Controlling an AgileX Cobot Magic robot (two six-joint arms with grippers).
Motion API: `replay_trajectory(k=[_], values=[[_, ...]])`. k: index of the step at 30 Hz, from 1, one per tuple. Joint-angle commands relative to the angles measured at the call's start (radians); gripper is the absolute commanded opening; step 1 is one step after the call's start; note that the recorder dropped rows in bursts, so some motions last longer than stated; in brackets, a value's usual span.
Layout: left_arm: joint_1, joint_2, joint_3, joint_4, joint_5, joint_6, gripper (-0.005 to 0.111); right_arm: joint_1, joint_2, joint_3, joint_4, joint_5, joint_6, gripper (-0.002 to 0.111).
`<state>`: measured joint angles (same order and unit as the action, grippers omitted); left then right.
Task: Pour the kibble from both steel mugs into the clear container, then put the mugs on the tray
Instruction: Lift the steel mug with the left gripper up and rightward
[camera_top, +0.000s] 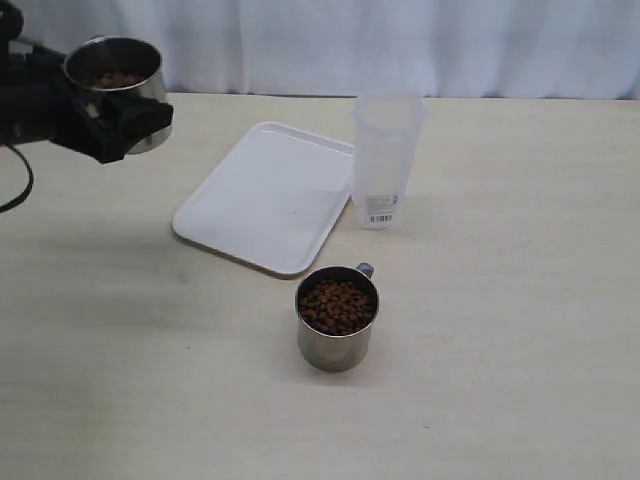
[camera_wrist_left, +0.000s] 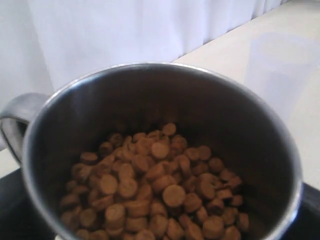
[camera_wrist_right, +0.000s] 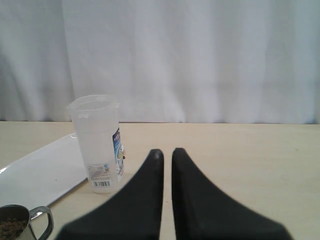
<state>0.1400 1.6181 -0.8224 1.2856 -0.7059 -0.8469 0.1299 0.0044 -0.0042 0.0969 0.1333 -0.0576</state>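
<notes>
Over the left of the desk (camera_top: 500, 350), my left hand (camera_top: 118, 130) grips a shiny steel mug (camera_top: 148, 90) of brown kibble (camera_top: 116, 78); my right hand (camera_wrist_right: 167, 154) sits all but closed, empty.

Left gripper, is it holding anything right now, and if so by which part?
Yes: the left gripper holds a steel mug of kibble, up off the table, clamped across its lower body, not by its handle.

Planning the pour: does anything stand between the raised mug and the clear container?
Nothing visible does. Only the flat, low tray lies between the raised mug and the clear container; the second mug stands aside.
</notes>
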Motion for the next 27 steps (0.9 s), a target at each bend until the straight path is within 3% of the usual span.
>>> replay_trajectory(k=[1, 4, 9, 18, 27], values=[[-0.102, -0.015, -0.120, 0.123, 0.102, -0.174, 0.000, 0.001, -0.004, 0.004, -0.003, -0.002, -0.002, 0.005], [-0.179, -0.006, -0.173, 0.215, 0.199, -0.244, 0.000, 0.001, -0.004, 0.004, -0.003, -0.002, -0.002, 0.005], [-0.288, 0.042, -0.266, 0.224, 0.285, -0.282, 0.000, 0.001, -0.004, 0.004, -0.003, -0.002, -0.002, 0.005], [-0.399, 0.191, -0.461, 0.406, 0.350, -0.479, 0.000, 0.001, -0.004, 0.004, -0.003, -0.002, -0.002, 0.005], [-0.455, 0.248, -0.529, 0.454, 0.445, -0.495, 0.000, 0.001, -0.004, 0.004, -0.003, -0.002, -0.002, 0.005]])
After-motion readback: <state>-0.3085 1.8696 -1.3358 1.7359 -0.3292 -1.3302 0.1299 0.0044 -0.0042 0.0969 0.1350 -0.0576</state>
